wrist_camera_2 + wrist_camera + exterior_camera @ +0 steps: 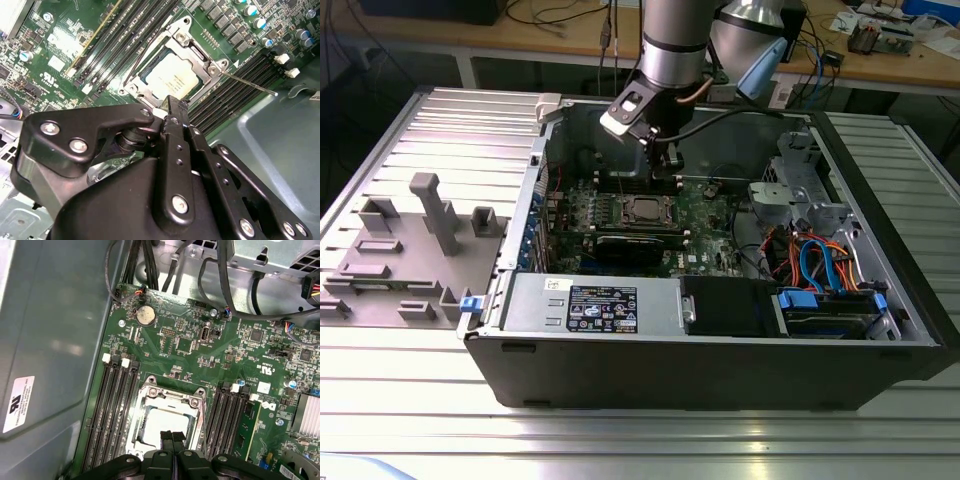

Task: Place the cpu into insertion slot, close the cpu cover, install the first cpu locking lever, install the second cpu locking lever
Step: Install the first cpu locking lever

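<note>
Black claw point(172, 435), pinched closed, points down over the cpu cover point(170, 395)

Ribbed metal table point(620, 440) bears a computer case point(720, 370) (side open) and grey, seemingly plastic, blocks point(432, 212).

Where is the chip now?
In both wrist views the cpu lies framed by the cpu cover on the green board, between the memory slots, right by the gripper.

Nothing legible — a white sticker point(18, 403) on the case wall point(55, 330) and a dark label point(603, 308) on the housing point(528, 303) seem printed.
</note>
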{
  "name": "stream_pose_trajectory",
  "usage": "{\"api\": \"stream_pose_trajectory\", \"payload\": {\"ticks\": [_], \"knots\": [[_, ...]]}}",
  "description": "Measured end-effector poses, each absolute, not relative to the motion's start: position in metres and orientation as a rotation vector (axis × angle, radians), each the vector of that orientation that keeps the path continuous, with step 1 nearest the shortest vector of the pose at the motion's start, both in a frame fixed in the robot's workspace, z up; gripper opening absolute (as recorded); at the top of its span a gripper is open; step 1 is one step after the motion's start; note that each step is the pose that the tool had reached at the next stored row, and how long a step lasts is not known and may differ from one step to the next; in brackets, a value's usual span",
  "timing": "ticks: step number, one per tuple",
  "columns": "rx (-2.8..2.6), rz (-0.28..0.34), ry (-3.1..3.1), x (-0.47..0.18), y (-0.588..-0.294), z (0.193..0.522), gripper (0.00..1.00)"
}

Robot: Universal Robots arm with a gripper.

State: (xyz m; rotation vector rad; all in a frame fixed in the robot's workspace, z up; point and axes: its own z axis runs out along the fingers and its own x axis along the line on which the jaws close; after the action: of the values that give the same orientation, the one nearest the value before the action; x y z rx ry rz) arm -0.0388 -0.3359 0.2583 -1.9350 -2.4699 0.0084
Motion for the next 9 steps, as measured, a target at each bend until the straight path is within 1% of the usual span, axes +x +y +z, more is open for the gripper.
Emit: {"api": "stream_pose_trajectory", "payload": {"ticks": [3, 9], "knots": [[-1.933, 0.009, -2.472, -0.0389, -0.3358, 0.2585, 0.11], [-1.742, 0.009, -2.610, -0.0388, -0.3358, 0.2583, 0.11]]}}
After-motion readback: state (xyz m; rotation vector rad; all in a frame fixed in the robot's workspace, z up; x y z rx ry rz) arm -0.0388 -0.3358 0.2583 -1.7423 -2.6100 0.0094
